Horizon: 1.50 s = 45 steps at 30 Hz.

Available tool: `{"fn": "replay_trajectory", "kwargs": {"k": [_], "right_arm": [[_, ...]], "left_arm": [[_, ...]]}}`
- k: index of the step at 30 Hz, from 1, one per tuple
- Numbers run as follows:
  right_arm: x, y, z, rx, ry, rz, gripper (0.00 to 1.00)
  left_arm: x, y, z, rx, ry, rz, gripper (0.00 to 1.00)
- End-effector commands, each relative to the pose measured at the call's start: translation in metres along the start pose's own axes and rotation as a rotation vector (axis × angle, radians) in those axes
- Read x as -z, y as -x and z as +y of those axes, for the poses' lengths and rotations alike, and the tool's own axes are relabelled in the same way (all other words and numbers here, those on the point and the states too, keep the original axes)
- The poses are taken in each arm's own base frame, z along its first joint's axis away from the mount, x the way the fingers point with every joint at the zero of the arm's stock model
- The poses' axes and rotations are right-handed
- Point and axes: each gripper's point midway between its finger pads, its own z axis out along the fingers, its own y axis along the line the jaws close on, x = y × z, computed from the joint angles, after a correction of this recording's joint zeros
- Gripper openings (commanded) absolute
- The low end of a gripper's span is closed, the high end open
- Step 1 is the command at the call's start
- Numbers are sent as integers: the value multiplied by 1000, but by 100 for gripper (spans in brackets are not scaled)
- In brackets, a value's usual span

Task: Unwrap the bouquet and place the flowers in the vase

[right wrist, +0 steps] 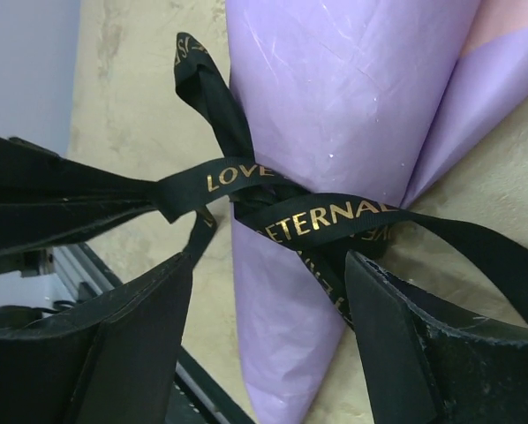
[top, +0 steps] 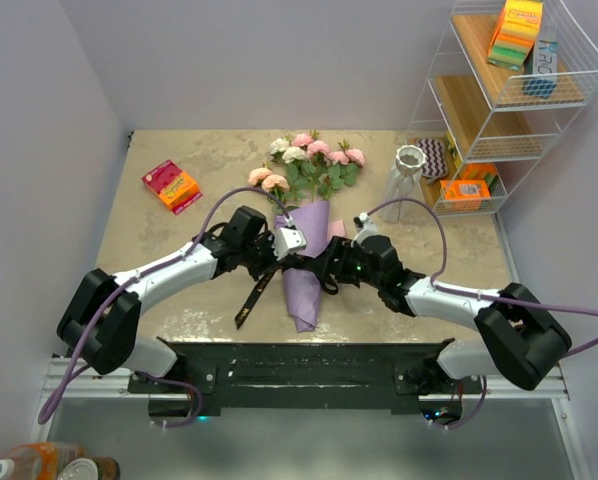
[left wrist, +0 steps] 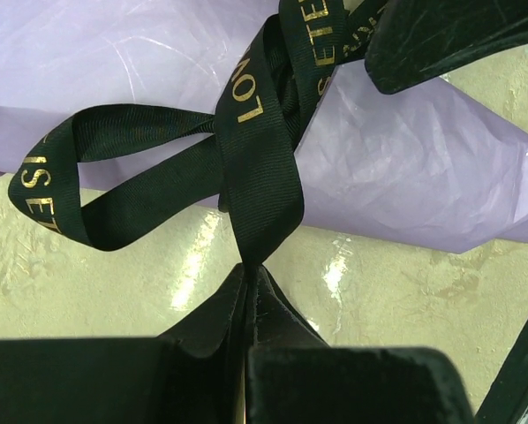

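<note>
The bouquet (top: 307, 262) lies in the middle of the table, its purple paper cone (right wrist: 335, 88) pointing toward the arms. The flowers (top: 312, 160), pink, peach and white, stick out of the cone's far end. A black gold-lettered ribbon (left wrist: 255, 150) is tied round the cone, and one tail (top: 251, 298) trails to the near left. My left gripper (left wrist: 249, 269) is shut on a strand of that ribbon left of the cone. My right gripper (right wrist: 271, 265) stands open at the cone's middle, with ribbon (right wrist: 335, 216) loops by its fingers. The white ribbed vase (top: 407, 170) stands upright at the back right.
A white wire rack (top: 554, 110) fills the back right corner, holding sponges and an orange box (top: 465, 192). A pink and orange box (top: 172, 186) lies at the back left. Walls close in the table on the left and at the back.
</note>
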Motion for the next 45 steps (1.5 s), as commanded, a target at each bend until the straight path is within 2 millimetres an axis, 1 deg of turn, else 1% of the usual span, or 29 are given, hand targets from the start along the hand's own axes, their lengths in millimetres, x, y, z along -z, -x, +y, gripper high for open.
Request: {"fn": "replay_trajectory", "kwargs": {"k": [1,2,3,4,5,6,10,12,16,17,18,21,22,24,25,27,30,33,38,41,42,44,45], "right_arm": [[-4,15,25,-141,75,-43,72],[-6,18,27,-151,82,-50,72],[-10,18,23,-175,71,-46,72],[-13,24,29,-184,88,-60,71],[-16,25,29,-208,89,-61,71],[-22,23,25,-222,77,-49,70],[-30,21,19,-285,81,-49,66],[-30,23,15,-288,65,-68,65],[-23,32,9,-275,36,-123,59],[-19,38,12,-262,43,-144,58],[-18,44,10,-256,33,-169,56],[-13,57,7,-246,20,-216,47],[-14,58,7,-244,16,-219,43],[-17,63,5,-233,5,-223,40],[-18,63,5,-229,3,-219,33],[-22,62,4,-220,-2,-211,29],[-27,59,3,-215,2,-188,29],[-27,55,3,-213,14,-179,29],[-28,55,7,-201,48,-183,26],[-29,53,14,-208,82,-169,19],[-29,54,16,-213,92,-166,14],[-30,55,18,-217,104,-167,7],[-30,57,21,-214,112,-170,0]], "left_arm": [[8,6,0,-21,14,-25,0],[9,6,0,-23,13,-25,0],[8,5,-1,-22,11,-21,0],[9,4,-1,-23,16,-21,0],[10,4,0,-24,18,-21,0],[10,4,0,-24,20,-19,0],[11,4,-1,-28,21,-21,0],[11,3,-1,-27,21,-19,0],[11,-1,-2,-25,18,-13,0],[10,-2,-3,-25,18,-11,0],[10,-3,-4,-25,15,-9,0],[10,-2,-3,-23,17,-10,0],[10,-2,-2,-23,18,-11,0],[10,-2,-3,-21,16,-10,0],[10,-1,-2,-21,17,-12,0],[10,0,-2,-22,18,-12,0],[12,1,-2,-20,18,-12,0],[12,2,-1,-24,20,-12,0],[11,2,-1,-20,18,-12,0],[11,4,-1,-21,17,-15,0],[11,4,0,-20,19,-14,0],[11,4,0,-22,18,-14,0],[12,6,0,-22,18,-18,0]]}}
